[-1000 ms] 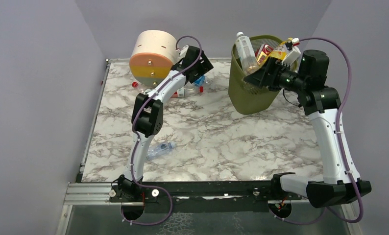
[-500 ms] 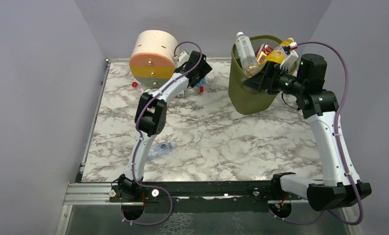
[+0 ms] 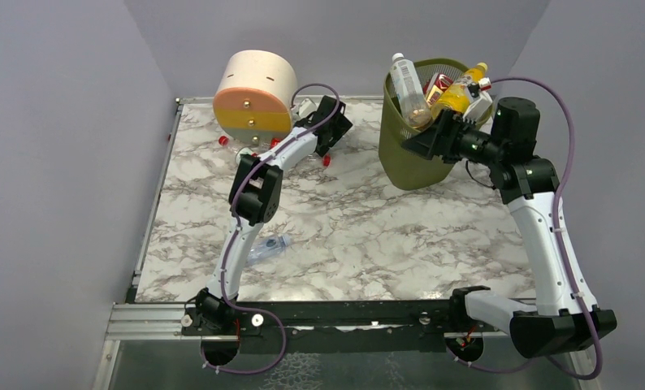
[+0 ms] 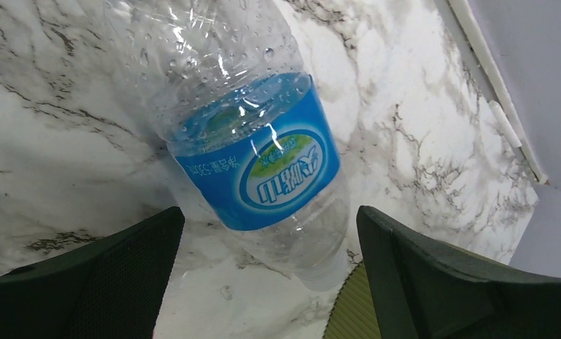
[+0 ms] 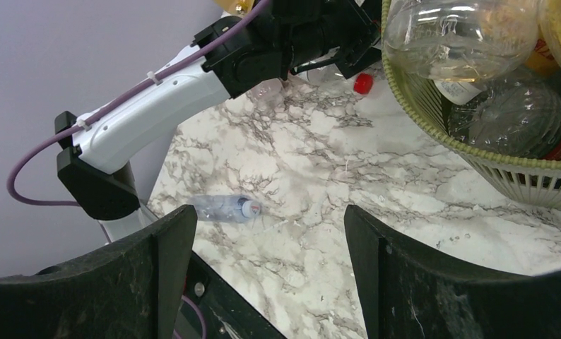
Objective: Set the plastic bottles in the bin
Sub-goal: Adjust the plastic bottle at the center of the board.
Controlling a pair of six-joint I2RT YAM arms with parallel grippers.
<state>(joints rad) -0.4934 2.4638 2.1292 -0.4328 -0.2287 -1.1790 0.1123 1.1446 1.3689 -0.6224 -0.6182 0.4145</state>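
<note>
Near the drawer box (image 3: 254, 89), the left gripper (image 4: 267, 215) stands spread wide around a blue-labelled bottle (image 4: 260, 166) lying on the table (image 4: 419, 106), not pinching it. Right gripper (image 5: 269, 215) gapes empty beside the bottle-filled bin (image 3: 409, 162).

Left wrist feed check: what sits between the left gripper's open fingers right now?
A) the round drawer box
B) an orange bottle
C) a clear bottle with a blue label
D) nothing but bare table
C: the left wrist view shows the clear bottle with the blue label lying on the table between the spread fingers of the left gripper, not clamped.
</note>
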